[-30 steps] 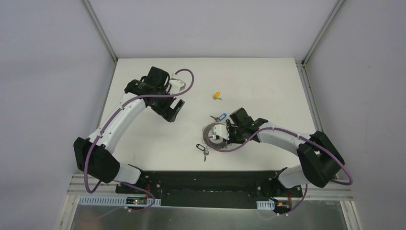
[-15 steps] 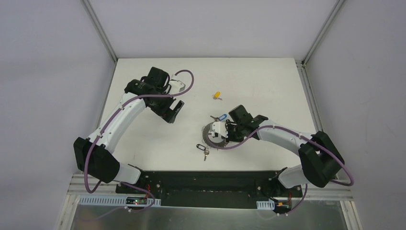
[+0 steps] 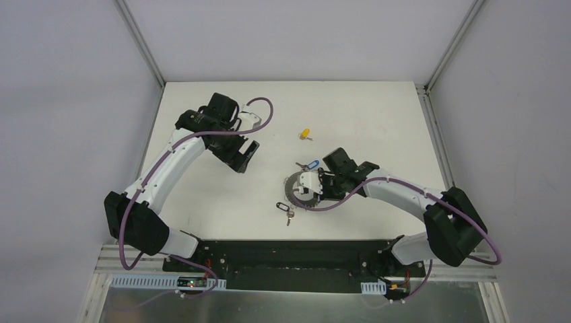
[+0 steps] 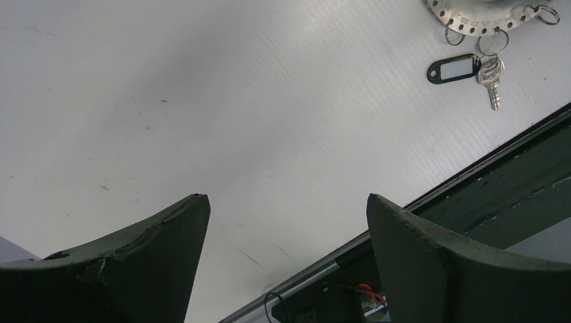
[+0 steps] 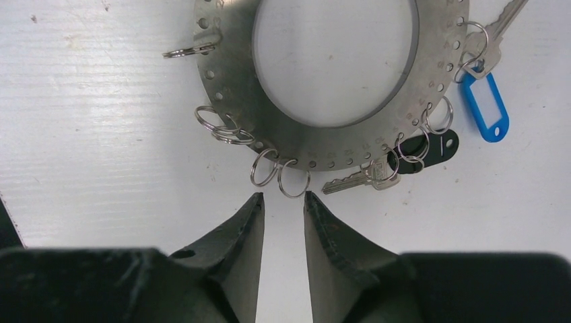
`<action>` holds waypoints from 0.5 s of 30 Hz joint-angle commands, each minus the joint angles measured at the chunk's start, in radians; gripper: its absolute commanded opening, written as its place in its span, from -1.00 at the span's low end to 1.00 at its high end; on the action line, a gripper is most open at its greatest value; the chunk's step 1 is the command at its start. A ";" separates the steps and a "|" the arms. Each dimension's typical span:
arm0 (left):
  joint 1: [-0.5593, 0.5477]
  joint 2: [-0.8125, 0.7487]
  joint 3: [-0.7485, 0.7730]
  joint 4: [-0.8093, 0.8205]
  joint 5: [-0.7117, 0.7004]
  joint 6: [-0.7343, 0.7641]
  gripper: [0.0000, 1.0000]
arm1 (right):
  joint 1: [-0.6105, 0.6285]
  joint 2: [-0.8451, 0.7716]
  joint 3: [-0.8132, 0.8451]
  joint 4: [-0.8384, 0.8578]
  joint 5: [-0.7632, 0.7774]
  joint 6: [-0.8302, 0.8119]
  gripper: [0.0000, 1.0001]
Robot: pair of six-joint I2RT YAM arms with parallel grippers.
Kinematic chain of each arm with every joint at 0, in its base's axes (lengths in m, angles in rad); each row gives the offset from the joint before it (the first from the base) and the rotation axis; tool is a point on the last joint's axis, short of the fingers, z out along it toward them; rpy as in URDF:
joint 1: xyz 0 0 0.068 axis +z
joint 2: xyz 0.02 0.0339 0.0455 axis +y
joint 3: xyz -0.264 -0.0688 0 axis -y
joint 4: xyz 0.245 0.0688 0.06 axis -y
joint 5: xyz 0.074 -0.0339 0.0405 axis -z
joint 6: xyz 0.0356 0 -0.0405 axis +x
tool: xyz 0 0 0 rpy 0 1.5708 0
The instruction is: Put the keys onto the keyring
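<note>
- Keyring (image 5: 225,81): flat grey metal disc with a wide hole. It lies flat on the table (image 3: 377,114), right of centre and nearer the near edge than the far one. Small wire loops hang round its rim.
- Blue key (image 5: 486,108): hooked by its loop to the rim, on the side facing the far edge.
- Black key (image 5: 431,147): just beside the blue one, linked to the rim through a cluster of loops. Its metal blade lies against the disc's edge.
- Second black key (image 4: 454,68): on the side toward the near-left corner. Its loop appears joined to a rim loop, though the link is too small to be sure.
- Yellow key (image 3: 305,134): loose on the table, well apart from the keyring, toward the far edge.
- Empty loops (image 5: 294,180): several along the rim carry nothing.
- Right gripper (image 5: 283,214): low over the table, tips just short of two empty loops. Its jaws are a narrow slit apart, with nothing between them.
- Left gripper (image 4: 286,205): raised over the left half of the table, well apart from the keyring. Its jaws are spread wide and hold nothing.
- Progress, as judged: three of the four keys look fitted. The yellow one is left to be fetched and threaded onto a free loop.
</note>
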 commanded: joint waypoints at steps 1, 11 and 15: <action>0.005 0.007 0.033 -0.028 0.020 0.008 0.77 | 0.008 -0.022 0.017 -0.012 0.029 -0.034 -0.38; 0.005 0.007 0.030 -0.032 0.012 0.011 0.77 | 0.021 0.019 -0.012 0.042 0.054 -0.046 -0.16; 0.006 0.009 0.030 -0.036 0.010 0.014 0.77 | 0.024 0.039 -0.013 0.054 0.060 -0.048 -0.15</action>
